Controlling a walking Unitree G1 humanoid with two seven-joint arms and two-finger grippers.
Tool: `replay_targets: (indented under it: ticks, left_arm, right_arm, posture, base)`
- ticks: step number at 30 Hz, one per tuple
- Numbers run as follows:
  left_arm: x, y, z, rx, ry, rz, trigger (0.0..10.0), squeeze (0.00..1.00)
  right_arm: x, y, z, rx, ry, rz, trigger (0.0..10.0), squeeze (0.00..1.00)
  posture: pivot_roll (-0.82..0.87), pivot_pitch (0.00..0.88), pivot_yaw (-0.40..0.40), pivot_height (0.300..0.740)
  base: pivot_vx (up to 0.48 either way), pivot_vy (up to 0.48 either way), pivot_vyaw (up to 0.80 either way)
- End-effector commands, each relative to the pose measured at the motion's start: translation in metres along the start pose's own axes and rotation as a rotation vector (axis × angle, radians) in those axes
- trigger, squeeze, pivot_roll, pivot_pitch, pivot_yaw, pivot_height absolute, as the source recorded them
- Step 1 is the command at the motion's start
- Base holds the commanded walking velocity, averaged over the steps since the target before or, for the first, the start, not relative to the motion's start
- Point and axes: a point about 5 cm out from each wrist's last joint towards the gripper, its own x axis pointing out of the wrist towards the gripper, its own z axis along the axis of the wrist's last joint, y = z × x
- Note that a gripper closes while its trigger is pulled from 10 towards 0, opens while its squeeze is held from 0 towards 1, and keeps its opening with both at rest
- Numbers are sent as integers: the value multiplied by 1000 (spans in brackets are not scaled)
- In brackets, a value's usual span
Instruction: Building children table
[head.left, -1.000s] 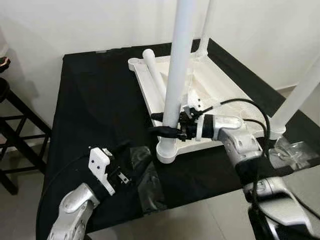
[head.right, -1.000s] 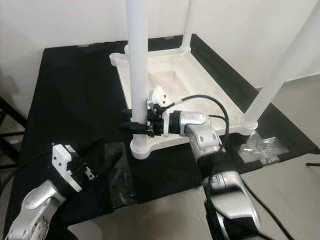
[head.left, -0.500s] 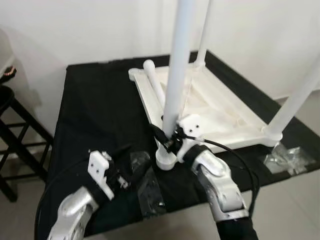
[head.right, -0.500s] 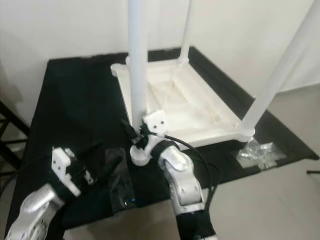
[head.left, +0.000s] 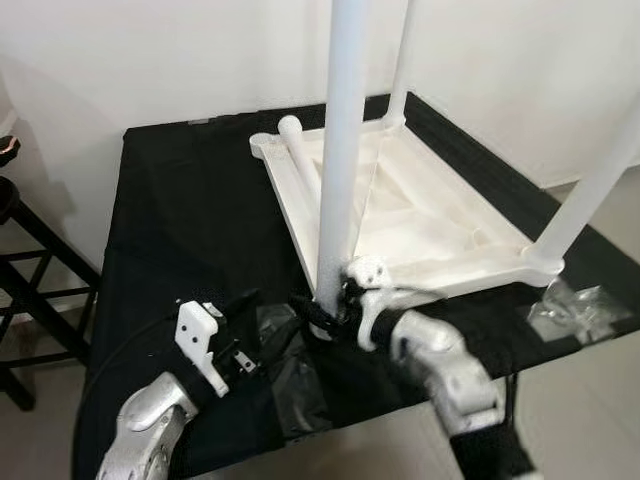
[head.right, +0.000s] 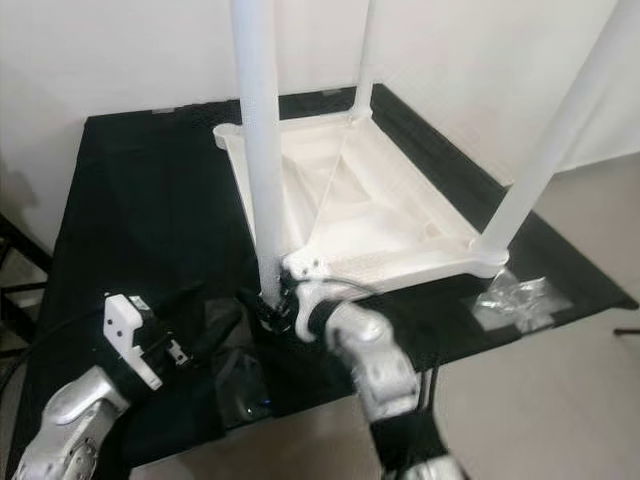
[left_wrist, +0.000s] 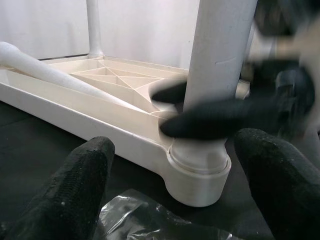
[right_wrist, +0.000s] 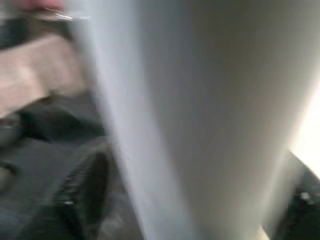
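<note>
Table top: one white plastic children's table top (head.left: 420, 215) lies upside down, ribbed underside up, on the black cloth.
Legs: four white legs. Three stand upright in corner sockets: the near leg (head.left: 338, 160), a far leg (head.left: 402, 60) and a leg at the right corner (head.left: 590, 195). The fourth leg (head.left: 302, 160) lies loose inside the upturned top.
Right gripper: the right gripper (head.left: 322, 312) has its two black fingers on either side of the near leg's base, just above the socket, closed around it.
Left gripper: the left gripper (left_wrist: 172, 192) hovers low near that same corner, fingers spread wide, holding nothing.
Bags: two clear plastic bags, one (head.left: 290, 370) on the cloth by the left gripper, one (head.left: 580, 308) at the right edge.
Surface: a black cloth (head.left: 190, 210) covers the work surface.
Room: white walls, pale floor, and a dark wooden stool (head.left: 25, 260) on the left.
</note>
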Motion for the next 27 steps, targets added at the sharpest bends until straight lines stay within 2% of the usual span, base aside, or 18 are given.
replay_targets:
  ticks: [1,5,6,7,8,10,13,21,22,27]
  left_arm:
    - [-2,0,-2,9,16,-1,10000,0]
    - [-3,-1,-3,9,17,-3,10000,0]
    - [-3,-1,-3,10,17,-3,10000,0]
    - [-3,-2,-2,12,16,-3,10000,0]
    - [-4,-3,-2,13,16,-3,10000,0]
    - [-4,-3,-2,14,16,-3,10000,0]
    - [-6,-5,-2,15,16,-4,10000,0]
    - [-7,-6,-1,15,15,-5,10000,0]
    - [-7,-6,-1,14,14,-7,10000,0]
    - [-11,-8,0,5,5,-15,10000,0]
  right_arm:
    - [1,5,2,-9,-17,52,10000,1000]
    - [-2,-5,13,-81,-17,146,10000,1000]
    - [-4,-13,16,-111,20,222,10000,78]
    - [-5,-21,20,-131,57,308,10000,0]
    - [-6,-28,24,-142,87,380,10000,0]
    - [-6,-32,26,-144,102,419,10000,0]
    - [-5,-41,28,-142,135,438,10000,0]
    - [-7,-47,28,-126,156,447,10000,0]
    - [-9,-50,26,-109,163,444,0,0]
    - [-19,-57,14,-85,198,415,0,0]
  posture:
    - [-46,110,-3,740]
    - [-40,108,-4,740]
    - [-33,109,-7,740]
    - [-23,114,-9,740]
    - [-19,115,-10,740]
    - [-17,116,-10,740]
    - [-6,126,-13,740]
    - [-3,131,-15,740]
    - [-4,133,-15,740]
    - [-9,139,-13,740]
  base:
    - [0,0,0]
    - [0,0,0]
    - [0,0,0]
    - [0,0,0]
    - [0,0,0]
    - [0,0,0]
    - [0,0,0]
    - [0,0,0]
    - [0,0,0]
    - [0,0,0]
